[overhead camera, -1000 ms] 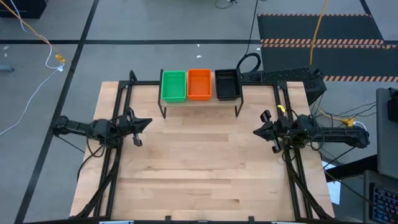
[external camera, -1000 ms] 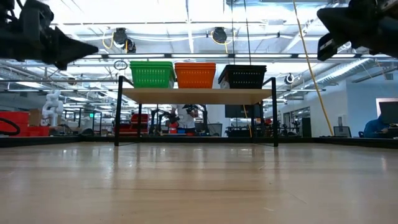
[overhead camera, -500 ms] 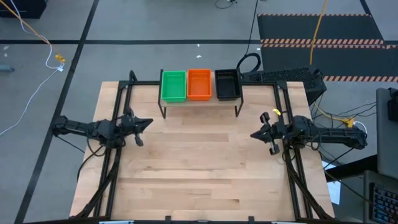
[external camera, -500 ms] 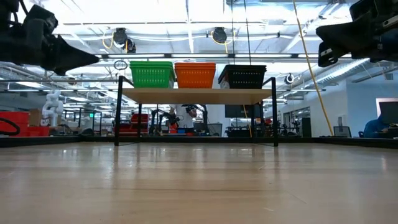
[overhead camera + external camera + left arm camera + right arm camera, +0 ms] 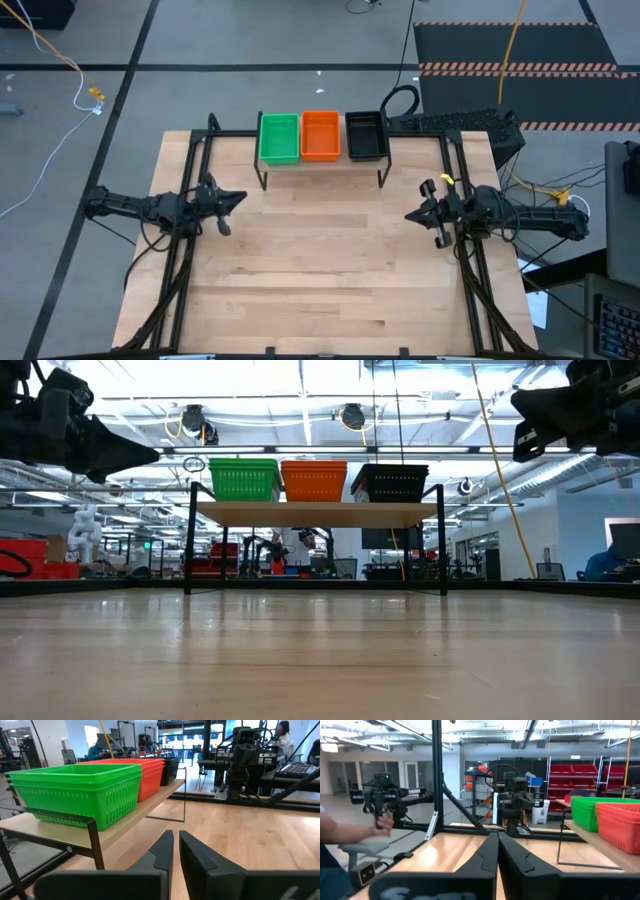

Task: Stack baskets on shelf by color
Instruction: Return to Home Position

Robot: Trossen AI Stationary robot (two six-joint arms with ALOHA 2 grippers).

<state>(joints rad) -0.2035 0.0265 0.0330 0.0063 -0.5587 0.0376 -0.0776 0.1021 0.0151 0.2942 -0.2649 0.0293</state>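
Note:
On the shelf (image 5: 322, 167) at the table's far side stand a green stack (image 5: 279, 138), an orange stack (image 5: 320, 135) and a black stack (image 5: 366, 136) of baskets, side by side on the plank top (image 5: 315, 513). My left gripper (image 5: 238, 197) hovers shut and empty over the table's left side. My right gripper (image 5: 409, 214) hovers shut and empty over the right side. In the left wrist view the green stack (image 5: 80, 790) is nearest, then the orange stack (image 5: 147, 775) and the black stack (image 5: 171, 767).
The shelf's thin black legs (image 5: 189, 540) stand on the wooden tabletop (image 5: 320, 270). Black frame rails run along the table's left (image 5: 180, 260) and right (image 5: 475, 270) edges. A person's arm (image 5: 340, 827) shows beyond the table in the right wrist view.
My right gripper has drifted a little toward the table's near edge and slightly left, then eased back right; it stays shut. My left gripper has barely shifted. The baskets have not moved.

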